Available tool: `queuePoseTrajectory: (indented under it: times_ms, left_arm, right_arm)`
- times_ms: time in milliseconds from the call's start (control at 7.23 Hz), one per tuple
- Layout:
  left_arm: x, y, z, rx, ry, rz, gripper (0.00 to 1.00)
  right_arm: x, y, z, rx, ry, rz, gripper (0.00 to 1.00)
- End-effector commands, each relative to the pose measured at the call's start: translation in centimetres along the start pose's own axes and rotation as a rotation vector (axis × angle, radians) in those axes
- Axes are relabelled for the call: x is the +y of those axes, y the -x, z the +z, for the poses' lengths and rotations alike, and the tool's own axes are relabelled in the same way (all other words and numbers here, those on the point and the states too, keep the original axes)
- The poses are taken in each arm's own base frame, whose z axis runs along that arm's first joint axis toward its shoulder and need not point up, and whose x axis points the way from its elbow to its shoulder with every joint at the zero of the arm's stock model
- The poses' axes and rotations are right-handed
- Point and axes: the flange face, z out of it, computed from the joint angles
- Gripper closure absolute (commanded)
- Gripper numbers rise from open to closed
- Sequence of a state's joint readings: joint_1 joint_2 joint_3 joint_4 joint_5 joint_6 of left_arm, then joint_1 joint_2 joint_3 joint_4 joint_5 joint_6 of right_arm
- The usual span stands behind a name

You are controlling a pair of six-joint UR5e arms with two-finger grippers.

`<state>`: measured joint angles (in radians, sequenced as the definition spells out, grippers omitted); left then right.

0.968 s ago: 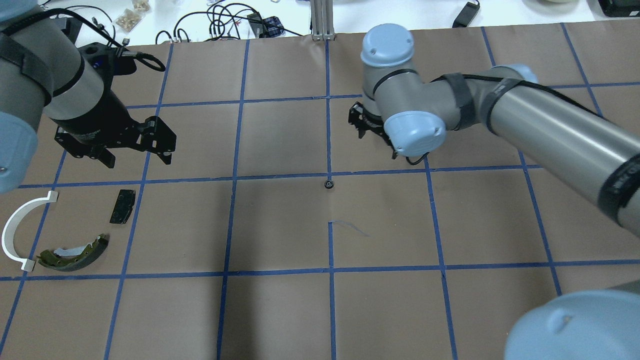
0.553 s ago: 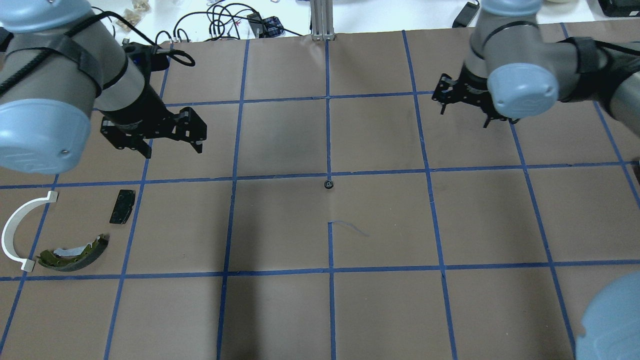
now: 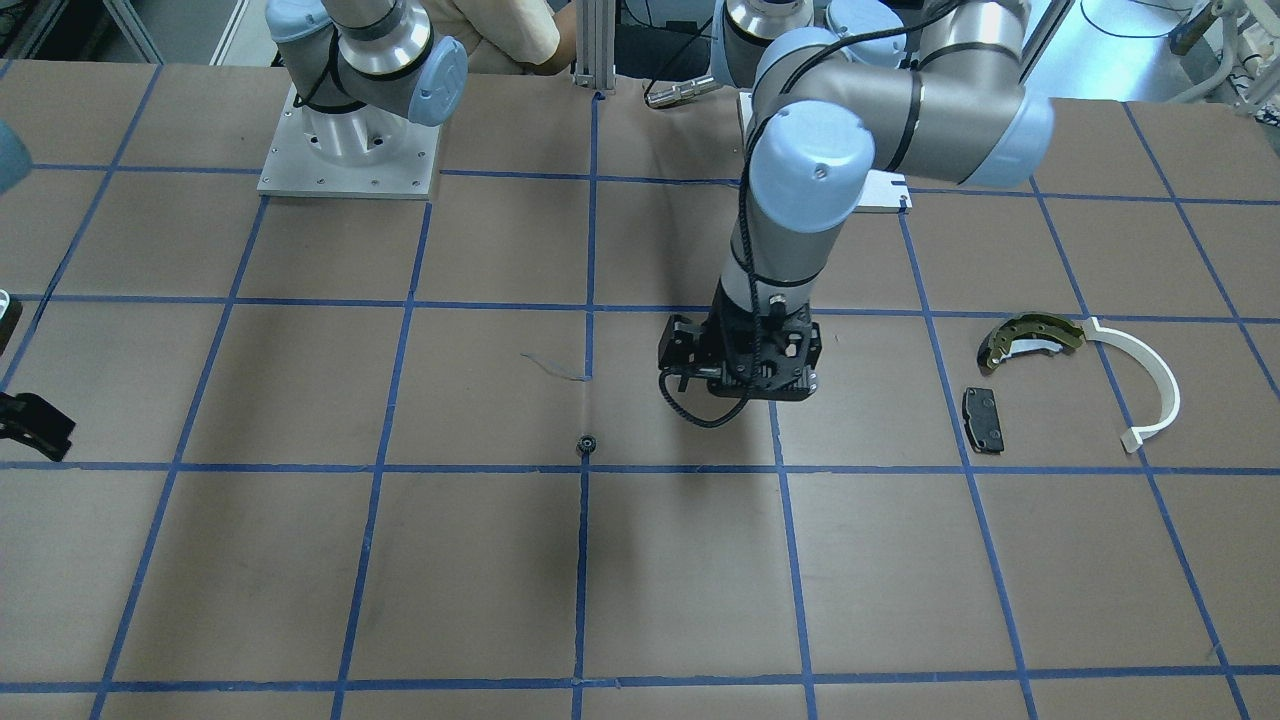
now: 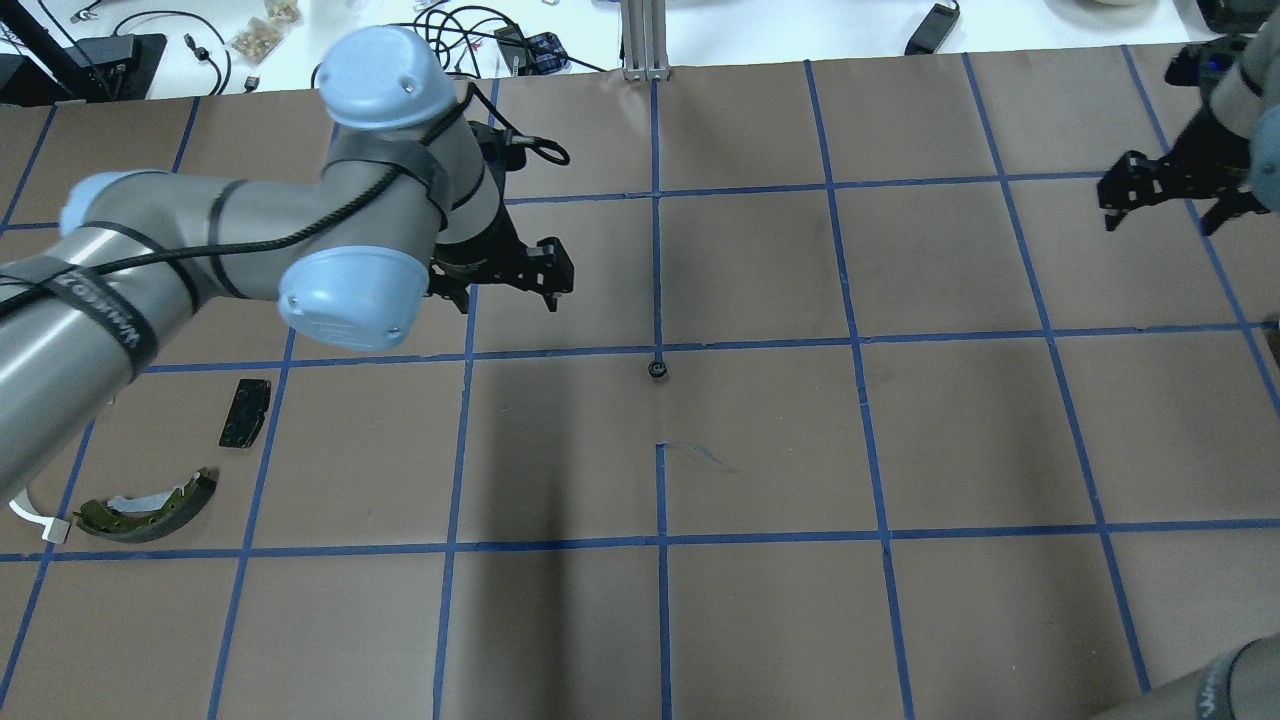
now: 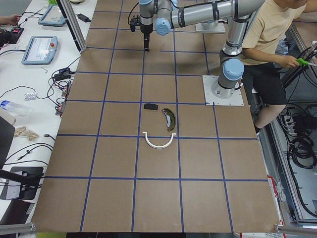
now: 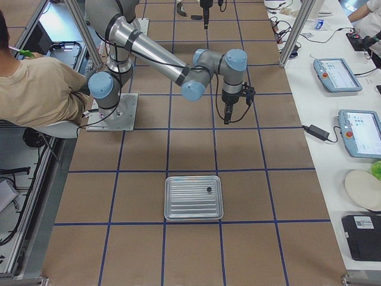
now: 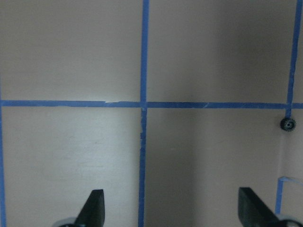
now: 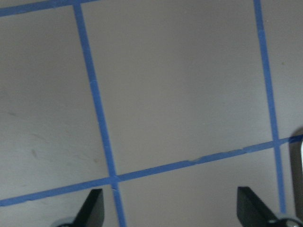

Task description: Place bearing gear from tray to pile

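The bearing gear (image 4: 657,369) is a small black toothed ring lying on the brown paper at a blue tape crossing near the table's middle; it also shows in the front view (image 3: 587,445) and at the right edge of the left wrist view (image 7: 287,124). My left gripper (image 4: 505,297) is open and empty, hovering to the left of and beyond the gear. My right gripper (image 4: 1163,218) is open and empty at the far right. The pile lies at the left: a black pad (image 4: 245,412), an olive brake shoe (image 4: 145,507) and a white arc (image 3: 1150,385), the arc mostly hidden under my left arm in the overhead view.
A metal tray (image 6: 193,198) with a small dark part (image 6: 209,190) in it stands on the table nearer the camera than my right gripper in the right side view. Cables and boxes lie past the table's far edge (image 4: 450,45). A person (image 5: 270,34) sits behind the robot.
My left arm has swung right, from above the pile toward the table's middle. My right arm has pulled away from the middle to the far right. The gear has not moved.
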<state>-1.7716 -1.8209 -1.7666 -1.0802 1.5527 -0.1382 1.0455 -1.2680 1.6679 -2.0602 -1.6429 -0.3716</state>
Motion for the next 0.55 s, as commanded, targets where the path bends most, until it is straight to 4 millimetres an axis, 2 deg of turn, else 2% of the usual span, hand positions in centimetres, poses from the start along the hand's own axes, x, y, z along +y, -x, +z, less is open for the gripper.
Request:
queuePoseTrajectory:
  times_ms: [0,277,415]
  left_arm:
    - [-1.2,-4.7,4.4,0.003,0.011,0.069,0.00]
    - [-1.8,-9.1,7.5,-0.002,0.041,0.134,0.00]
    - [-2.4,-10.3,9.0,-0.005,0.055,0.150,0.00]
  right_arm:
    - [2.3,-12.1,2.5,-0.018,0.015,-0.078,0.00]
    - [4.6,-18.4,8.1,-0.061,0.071,-0.092,0.00]
    - [4.3,-20.2,11.4,-0.050,0.054,-0.157,0.00]
